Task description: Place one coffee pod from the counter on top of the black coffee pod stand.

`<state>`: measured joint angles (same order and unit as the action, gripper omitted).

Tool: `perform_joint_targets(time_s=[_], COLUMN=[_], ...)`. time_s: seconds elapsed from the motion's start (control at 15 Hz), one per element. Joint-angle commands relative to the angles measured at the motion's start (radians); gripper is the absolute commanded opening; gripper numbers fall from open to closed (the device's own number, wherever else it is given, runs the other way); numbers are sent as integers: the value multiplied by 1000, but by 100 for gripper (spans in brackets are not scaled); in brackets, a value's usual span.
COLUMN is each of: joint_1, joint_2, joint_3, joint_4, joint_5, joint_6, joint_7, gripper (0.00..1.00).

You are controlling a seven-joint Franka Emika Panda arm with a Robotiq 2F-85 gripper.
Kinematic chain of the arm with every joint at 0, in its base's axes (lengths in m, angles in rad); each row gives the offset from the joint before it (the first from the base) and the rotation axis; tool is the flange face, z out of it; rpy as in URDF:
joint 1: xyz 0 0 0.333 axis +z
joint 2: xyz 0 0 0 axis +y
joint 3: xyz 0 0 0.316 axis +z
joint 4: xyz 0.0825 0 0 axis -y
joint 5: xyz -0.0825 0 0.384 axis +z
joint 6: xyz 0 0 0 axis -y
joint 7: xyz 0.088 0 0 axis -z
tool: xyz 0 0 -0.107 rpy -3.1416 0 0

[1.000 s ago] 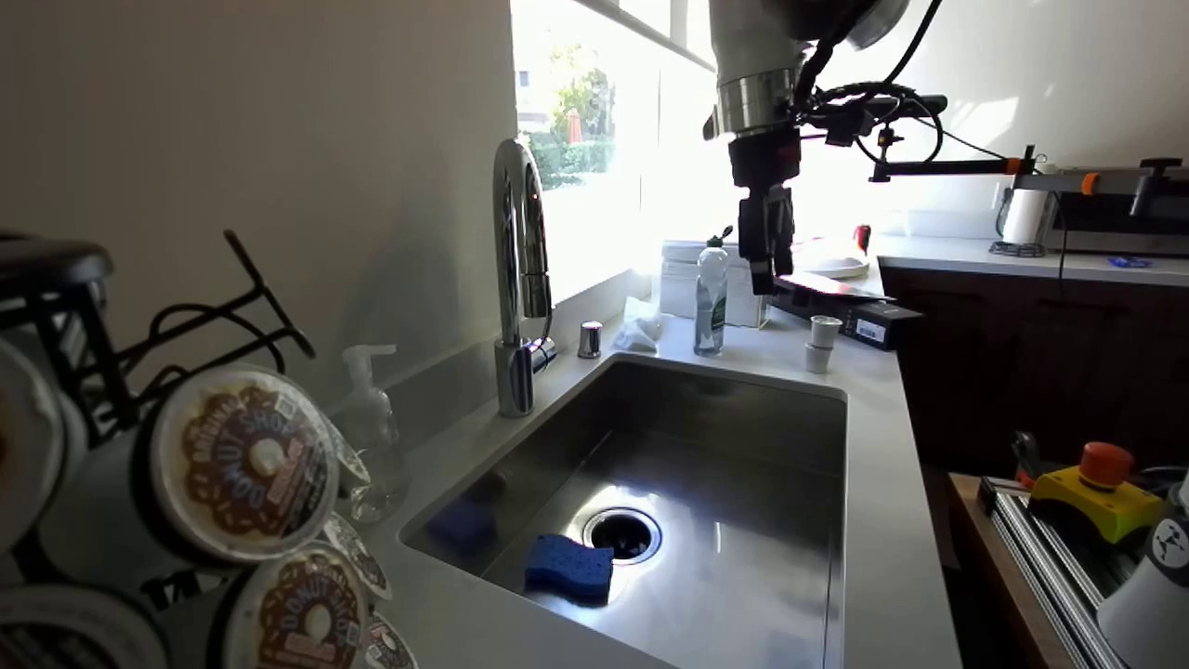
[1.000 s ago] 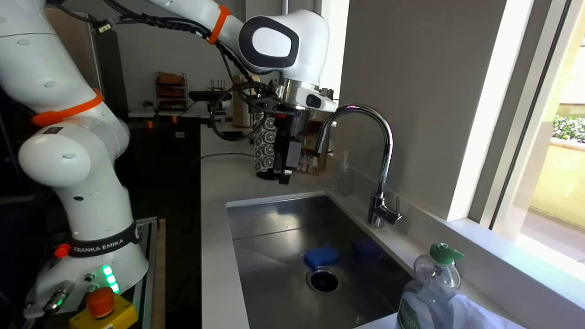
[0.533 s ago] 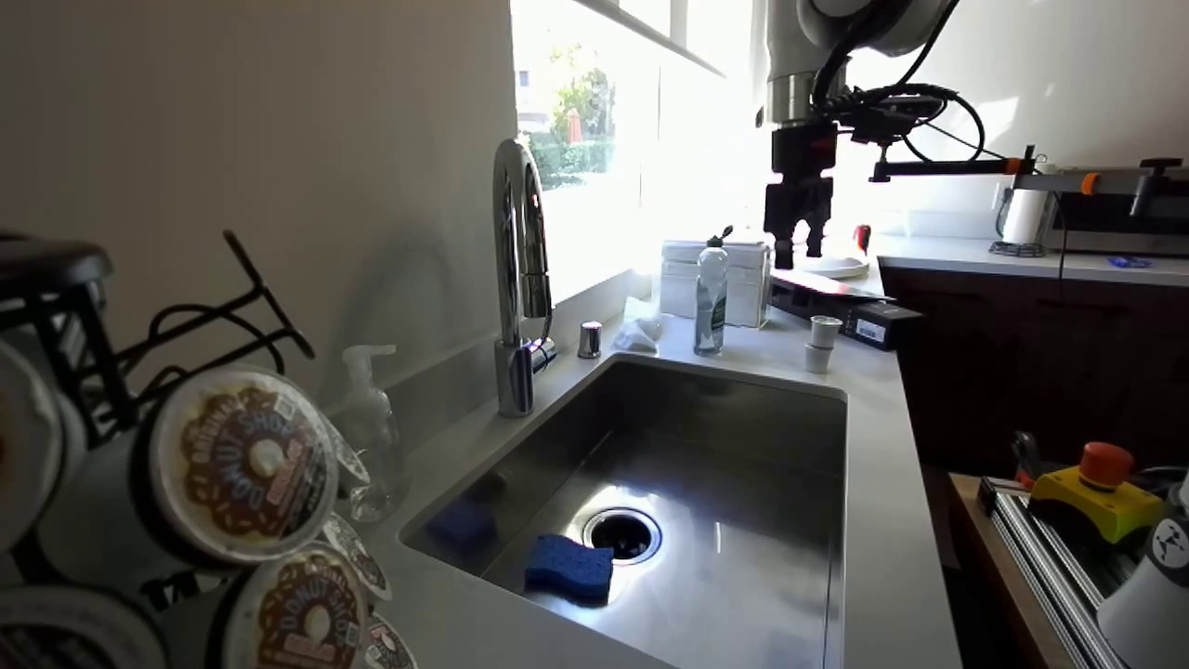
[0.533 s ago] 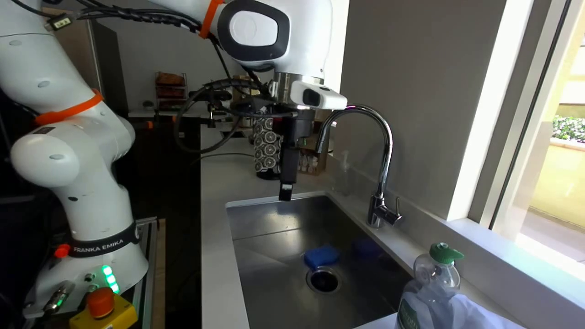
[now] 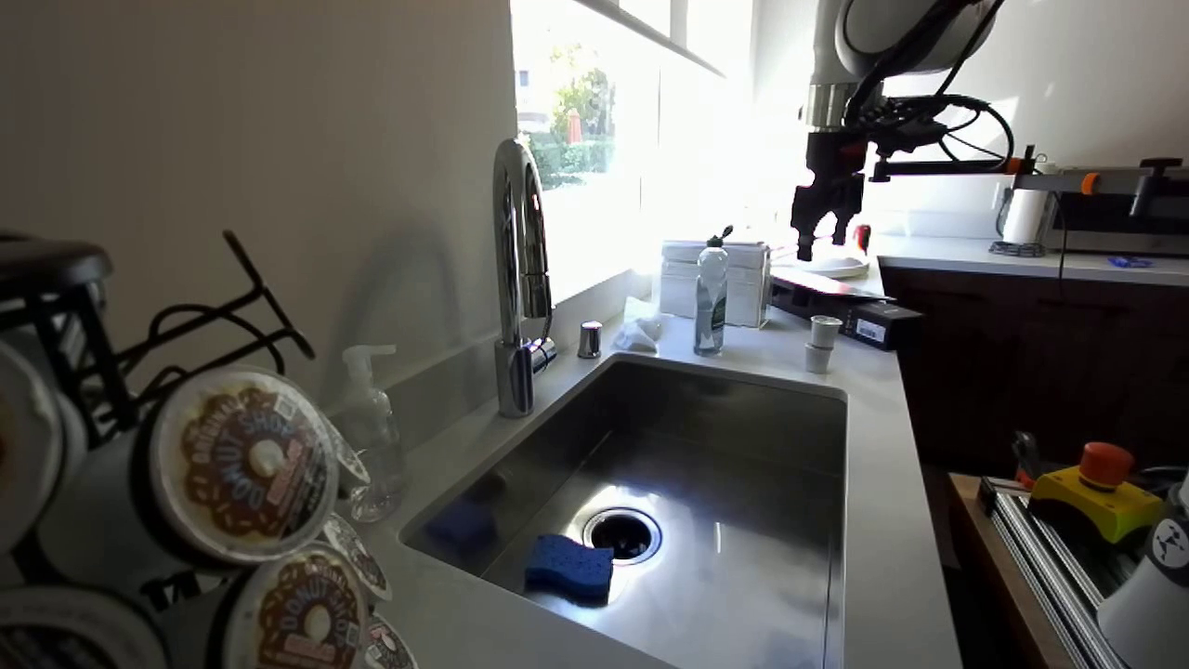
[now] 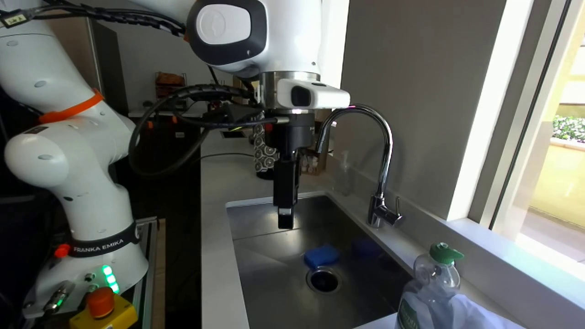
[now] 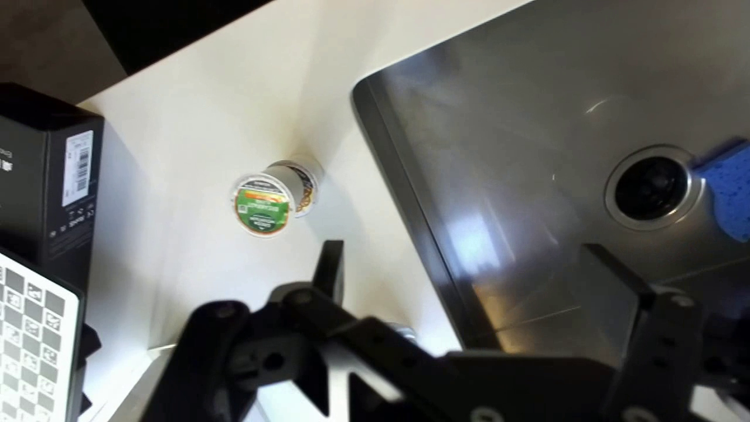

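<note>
Two white coffee pods stand stacked on the counter beyond the sink's far end in an exterior view: the upper pod [image 5: 825, 332] and the lower pod [image 5: 817, 359]. In the wrist view, the upper pod [image 7: 262, 206] shows a green lid and the lower pod [image 7: 310, 186] is partly covered. The black coffee pod stand [image 5: 56, 260] is at the left edge, loaded with Donut Shop pods. The stand [image 6: 265, 157] is partly behind the arm in an exterior view and out of the wrist view. My gripper [image 7: 471, 258] is open and empty, above the sink edge, apart from the pods.
The sink [image 5: 743, 502] holds a blue sponge [image 5: 568, 567]. A tall faucet [image 6: 386, 151] arches beside it. A dish soap bottle [image 5: 712, 297] and a black box [image 5: 878, 323] stand near the pods. A clear soap dispenser [image 5: 374, 446] stands near the stand.
My gripper has moved away from the stand, along the sink towards the stacked pods, and has turned, so both spread fingers now show in an exterior view. The pods have not moved.
</note>
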<state>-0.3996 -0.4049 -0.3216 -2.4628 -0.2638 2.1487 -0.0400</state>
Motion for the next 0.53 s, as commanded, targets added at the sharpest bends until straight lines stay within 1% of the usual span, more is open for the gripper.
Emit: perform_joint_targets(time_s=[0.0, 0.07, 0.2, 0.47], joint_1=[-51, -28, -36, -29], joint_2=[-26, -1, 0, 1], joint_3=[-39, -26, -35, -27], joint_4=[-38, -2, 0, 1], joint_5=[-29, -7, -7, -7], joint_6=[53, 18, 20, 20], joint_7=[14, 0, -6, -5], gripper=[100, 100, 100, 100])
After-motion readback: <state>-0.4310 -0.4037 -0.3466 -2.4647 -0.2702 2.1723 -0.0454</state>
